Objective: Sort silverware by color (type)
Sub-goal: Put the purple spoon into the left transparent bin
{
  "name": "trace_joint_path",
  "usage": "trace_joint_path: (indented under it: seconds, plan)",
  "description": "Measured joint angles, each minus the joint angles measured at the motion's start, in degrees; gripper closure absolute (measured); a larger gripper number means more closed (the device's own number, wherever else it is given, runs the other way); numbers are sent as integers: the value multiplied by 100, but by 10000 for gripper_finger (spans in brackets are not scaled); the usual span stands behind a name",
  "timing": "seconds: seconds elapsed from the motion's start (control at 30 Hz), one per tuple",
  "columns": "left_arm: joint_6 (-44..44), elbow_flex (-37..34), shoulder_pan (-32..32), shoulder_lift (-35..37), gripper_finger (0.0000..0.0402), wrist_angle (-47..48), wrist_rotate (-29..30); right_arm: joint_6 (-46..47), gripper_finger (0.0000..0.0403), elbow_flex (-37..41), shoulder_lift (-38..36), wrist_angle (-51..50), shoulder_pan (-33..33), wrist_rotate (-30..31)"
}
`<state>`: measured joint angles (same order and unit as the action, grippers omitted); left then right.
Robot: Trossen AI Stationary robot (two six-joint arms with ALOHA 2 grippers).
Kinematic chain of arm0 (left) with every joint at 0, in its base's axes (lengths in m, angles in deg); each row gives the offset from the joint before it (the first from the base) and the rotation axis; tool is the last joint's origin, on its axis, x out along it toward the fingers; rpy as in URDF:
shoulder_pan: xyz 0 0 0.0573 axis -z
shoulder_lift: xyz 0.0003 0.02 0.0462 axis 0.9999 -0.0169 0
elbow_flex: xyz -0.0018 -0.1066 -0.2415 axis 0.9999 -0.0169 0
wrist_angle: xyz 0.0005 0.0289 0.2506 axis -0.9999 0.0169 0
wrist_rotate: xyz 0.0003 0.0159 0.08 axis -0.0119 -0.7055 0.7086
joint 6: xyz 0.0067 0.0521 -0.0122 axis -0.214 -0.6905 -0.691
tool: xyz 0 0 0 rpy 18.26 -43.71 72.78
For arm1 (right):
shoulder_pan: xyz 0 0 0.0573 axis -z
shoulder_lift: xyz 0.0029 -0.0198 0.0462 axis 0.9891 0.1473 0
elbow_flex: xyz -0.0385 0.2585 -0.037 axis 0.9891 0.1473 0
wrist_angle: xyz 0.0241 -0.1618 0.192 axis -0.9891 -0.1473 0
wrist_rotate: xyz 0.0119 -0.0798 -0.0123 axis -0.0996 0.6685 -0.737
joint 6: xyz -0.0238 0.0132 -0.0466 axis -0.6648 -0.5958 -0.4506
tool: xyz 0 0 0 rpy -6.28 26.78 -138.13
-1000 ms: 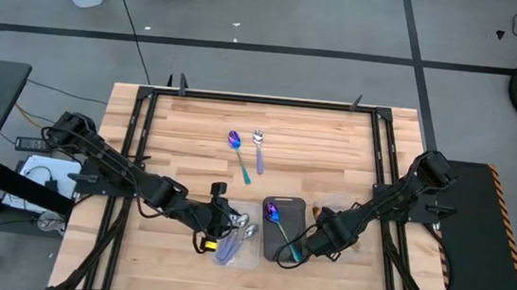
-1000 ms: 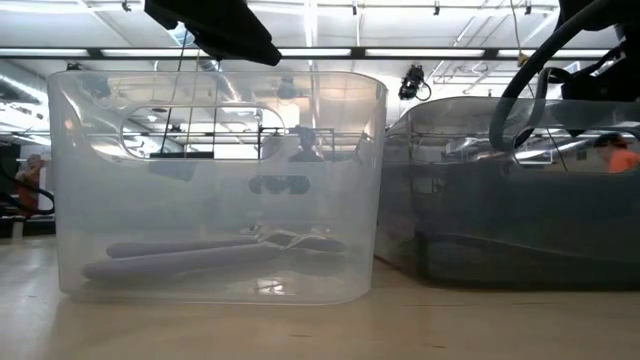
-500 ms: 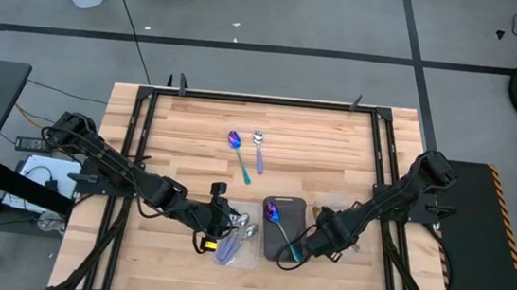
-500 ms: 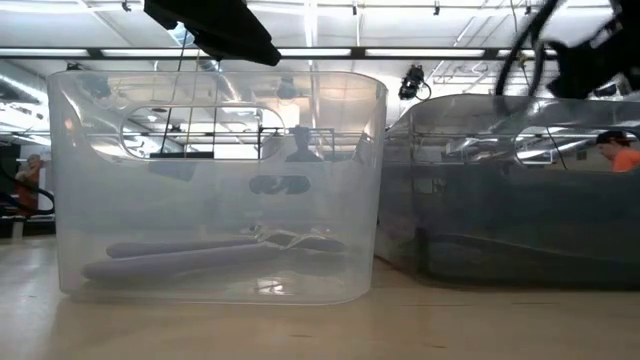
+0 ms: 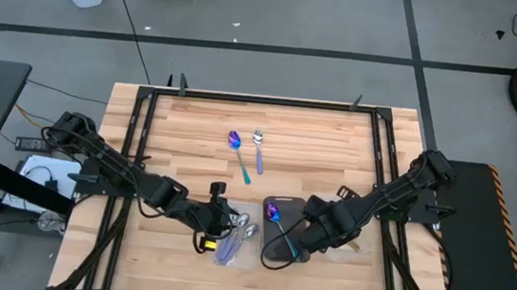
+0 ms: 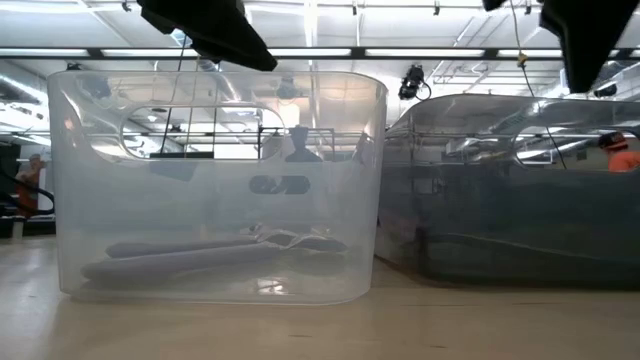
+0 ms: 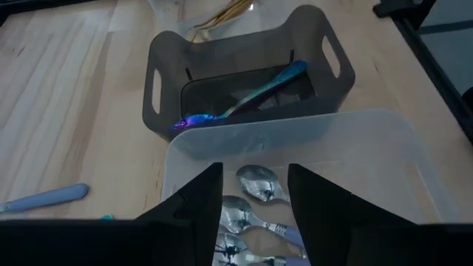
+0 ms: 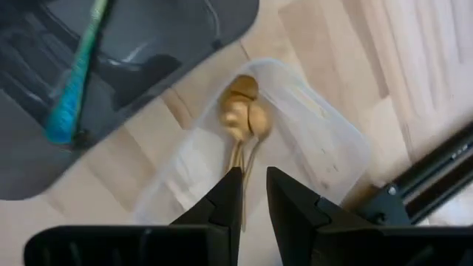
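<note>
Spoons gleam: silver ones (image 7: 255, 193) in the clear tray (image 7: 369, 148) under the left gripper's (image 7: 255, 199) wide fingers; gold trio (image 8: 242, 118) beneath the right gripper's (image 8: 253, 193) narrow gap.

arms: 2, black, jointed | left arm (image 5: 105, 161) | right arm (image 5: 396, 196) | cables: black, looped

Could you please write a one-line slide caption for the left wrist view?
Left tool open above the clear tray of silver spoons; an iridescent spoon lies in the dark tray beyond.
</note>
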<state>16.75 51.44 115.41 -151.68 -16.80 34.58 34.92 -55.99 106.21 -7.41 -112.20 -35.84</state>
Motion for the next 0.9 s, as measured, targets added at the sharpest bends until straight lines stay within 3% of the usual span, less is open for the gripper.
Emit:
trace_joint_path:
  seconds: [0.23,0.37,0.53,0.73,0.9]
  plan:
    - [252,4,-60,2,240,132,19,-411,329,-178,0,580,248,-5]
    - [-204,4,-8,2,245,115,365,-736,329,-178,12,1060,513,171]
    - [-572,-12,-24,2,258,70,392,-1059,329,-178,13,1433,867,528]
    - [-878,-985,-277,8,260,-1307,384,-1770,329,-178,13,1989,1325,988]
    - [-869,-1517,-633,77,260,-1714,379,-2571,329,-178,15,2487,1839,1008]
